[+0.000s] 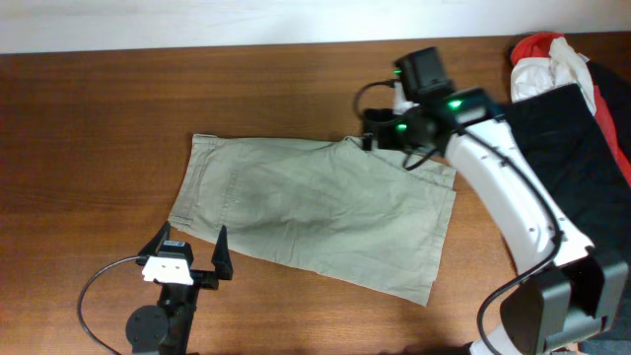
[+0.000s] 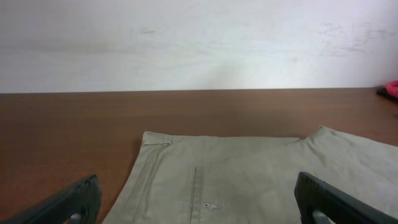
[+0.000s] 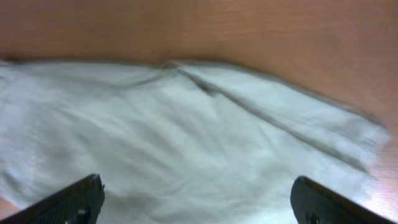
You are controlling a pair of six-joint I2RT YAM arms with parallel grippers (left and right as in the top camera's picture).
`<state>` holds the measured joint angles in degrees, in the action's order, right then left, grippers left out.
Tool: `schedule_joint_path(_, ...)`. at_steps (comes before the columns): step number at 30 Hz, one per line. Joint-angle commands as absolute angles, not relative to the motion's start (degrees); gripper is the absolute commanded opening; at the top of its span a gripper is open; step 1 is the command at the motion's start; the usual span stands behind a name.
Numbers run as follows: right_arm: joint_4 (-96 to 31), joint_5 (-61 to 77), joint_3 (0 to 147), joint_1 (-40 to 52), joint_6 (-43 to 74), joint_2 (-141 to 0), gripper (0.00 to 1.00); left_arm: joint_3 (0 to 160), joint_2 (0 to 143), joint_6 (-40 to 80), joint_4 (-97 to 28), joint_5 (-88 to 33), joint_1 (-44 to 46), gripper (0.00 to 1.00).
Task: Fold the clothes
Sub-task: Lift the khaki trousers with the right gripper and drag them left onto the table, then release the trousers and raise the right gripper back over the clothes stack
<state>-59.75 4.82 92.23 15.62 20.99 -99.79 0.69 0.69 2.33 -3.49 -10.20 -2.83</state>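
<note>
The khaki-beige shorts (image 1: pixel 315 212) lie flat and spread on the wooden table, waistband to the left. They show in the left wrist view (image 2: pixel 249 180) and the right wrist view (image 3: pixel 186 143). My left gripper (image 1: pixel 193 254) is open and empty at the shorts' front left edge; its fingers (image 2: pixel 199 202) straddle the waistband area. My right gripper (image 1: pixel 386 138) is open and empty over the shorts' far right corner (image 3: pixel 196 199). A black garment (image 1: pixel 572 148) and a red-and-white one (image 1: pixel 552 61) lie at the far right.
The table (image 1: pixel 99 118) is bare brown wood around the shorts. A white wall (image 2: pixel 199 43) stands behind the table's far edge. The left arm's cable (image 1: pixel 99 286) loops near the front left edge.
</note>
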Motion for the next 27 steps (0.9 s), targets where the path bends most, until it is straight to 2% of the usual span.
schedule_joint_path(1,-67.83,1.91,90.06,10.55,21.37,-100.68,0.99,0.54,0.4,1.65,-3.75,-10.04,-3.11,0.99)
schedule_joint_path(3,-68.27,1.89,85.08,8.03,21.39,-100.88,0.99,0.54,0.4,1.65,-3.75,-10.04,-3.11,0.99)
schedule_joint_path(6,-63.72,1.98,76.84,5.52,21.85,-100.88,1.0,0.54,0.4,1.65,-3.75,-10.04,-3.11,0.99)
schedule_joint_path(10,-56.31,1.91,67.57,5.17,23.03,-100.88,0.96,0.54,0.4,1.65,-3.75,-10.04,-3.11,0.99)
schedule_joint_path(17,-55.05,-0.69,62.39,5.15,26.15,-100.88,0.96,0.54,0.4,1.65,-3.75,-10.04,-3.11,0.99)
schedule_joint_path(24,-47.24,-0.69,56.88,5.1,26.48,-100.88,0.97,0.54,0.4,1.65,-3.75,-10.04,-3.11,0.99)
schedule_joint_path(26,-45.76,-0.69,55.94,5.1,26.15,-100.88,0.95,0.54,0.4,1.65,-3.75,-10.04,-3.11,0.99)
schedule_joint_path(27,-44.88,-0.69,55.24,5.1,25.96,-100.88,0.9,0.54,0.4,1.65,-3.73,-10.04,-3.11,0.99)
